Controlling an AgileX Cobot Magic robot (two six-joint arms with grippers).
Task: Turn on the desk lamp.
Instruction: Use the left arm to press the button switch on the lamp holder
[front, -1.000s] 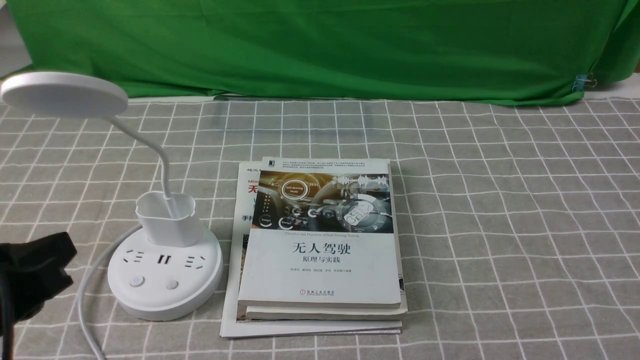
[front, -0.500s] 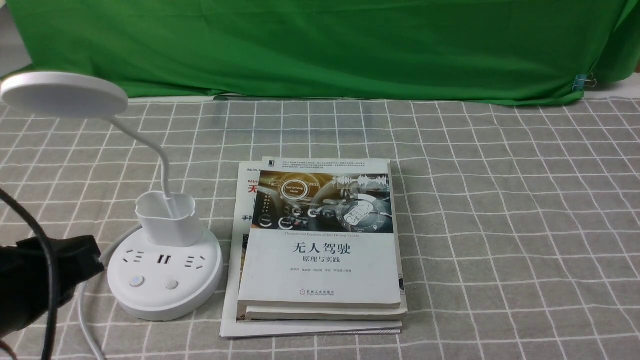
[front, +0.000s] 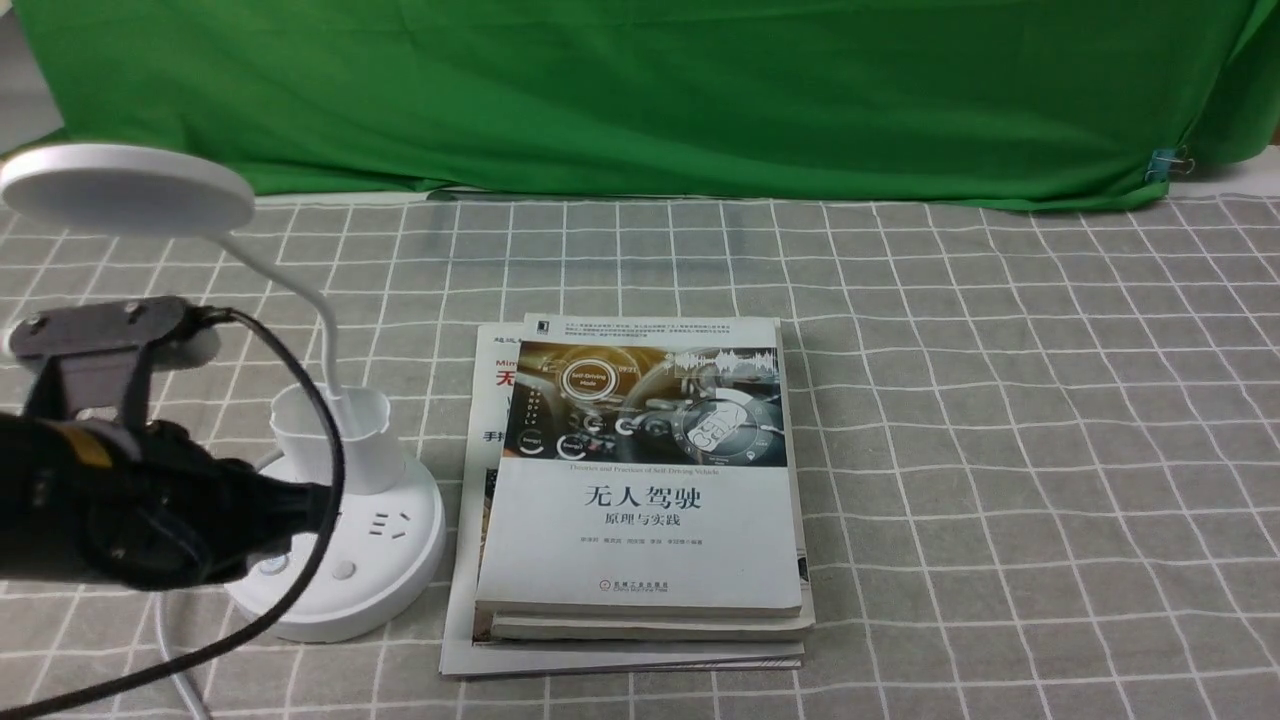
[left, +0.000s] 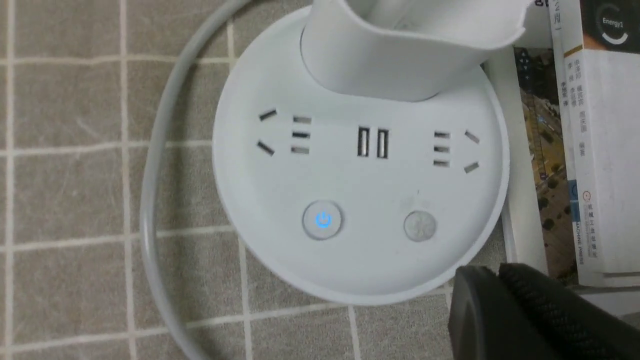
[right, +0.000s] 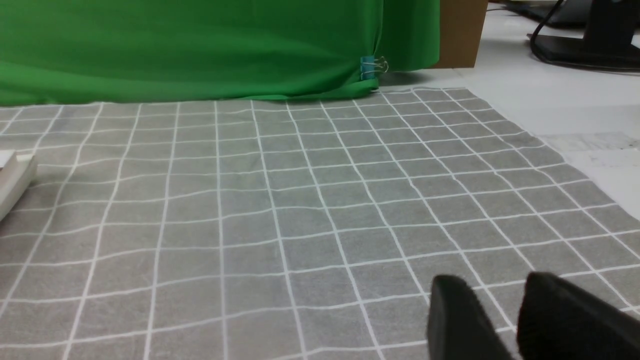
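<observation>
The white desk lamp stands at the left of the table, with its disc head (front: 128, 188), thin neck, cup holder (front: 355, 430) and round base (front: 385, 565). In the left wrist view the base (left: 360, 185) shows its sockets, a button lit blue (left: 323, 220) and a plain grey button (left: 419, 225). My left gripper (front: 312, 505) is shut and empty, hovering over the left front of the base; its tips (left: 492, 276) sit just beyond the base rim near the grey button. My right gripper (right: 502, 295) is empty, its jaws a little apart, low over bare cloth.
A stack of books (front: 640, 480) lies right beside the lamp base. The lamp's white cord (left: 150, 200) curves round the base's left side. A green cloth (front: 640, 90) hangs at the back. The checked grey tablecloth (front: 1000, 450) covers the table.
My left arm has come in from the lower left and moved down and right, and now covers the left part of the lamp base. The lamp and books have not moved.
</observation>
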